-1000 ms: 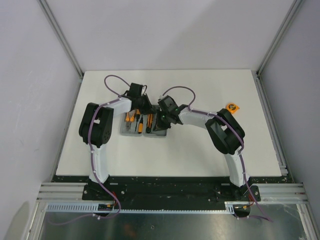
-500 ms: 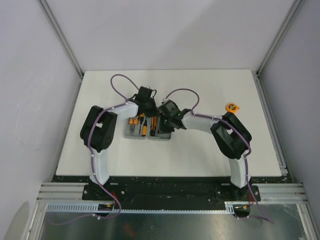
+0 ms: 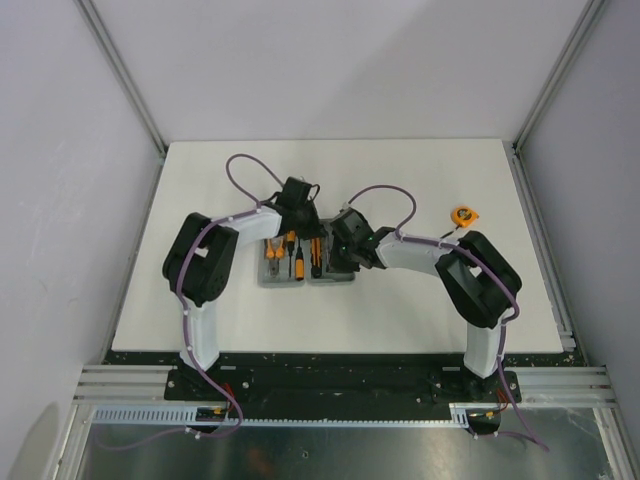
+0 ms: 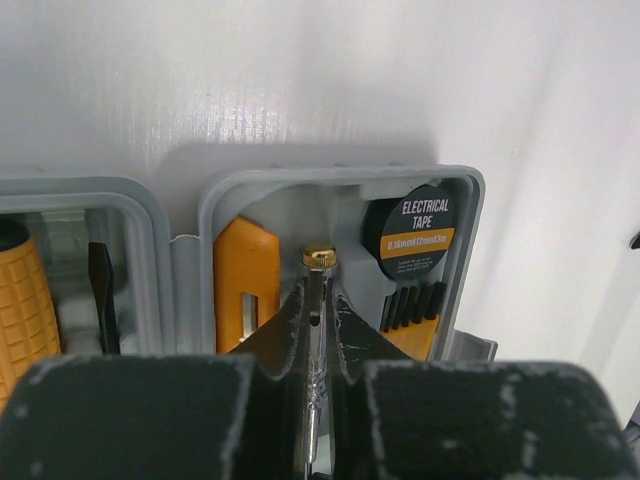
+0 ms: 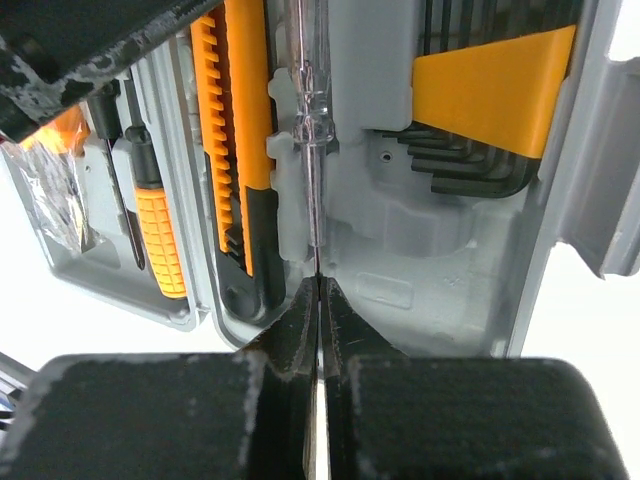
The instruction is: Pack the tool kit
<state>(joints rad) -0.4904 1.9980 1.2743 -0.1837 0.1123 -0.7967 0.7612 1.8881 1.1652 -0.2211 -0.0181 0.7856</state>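
The grey tool kit case (image 3: 337,278) lies open mid-table, with orange-and-black tools in its slots. My left gripper (image 3: 300,214) is at its far edge and my right gripper (image 3: 343,250) over its right half. In the left wrist view the left gripper (image 4: 318,285) is shut on a clear tester screwdriver (image 4: 319,258) near its brass cap. In the right wrist view the right gripper (image 5: 318,282) is shut at the thin blade tip of that same screwdriver (image 5: 305,90), which lies along its slot. The orange tape measure (image 3: 463,214) lies outside the case, at the right.
The right half of the case holds an orange knife (image 5: 245,150), hex keys in an orange holder (image 5: 490,90) and an electrical tape roll (image 4: 415,232). The left half holds an orange-handled screwdriver (image 5: 160,240). Frame posts stand at the table's far corners.
Both grippers and the open case have shifted right and slightly nearer. The two grippers stay close together over the case. The tape measure has not moved.
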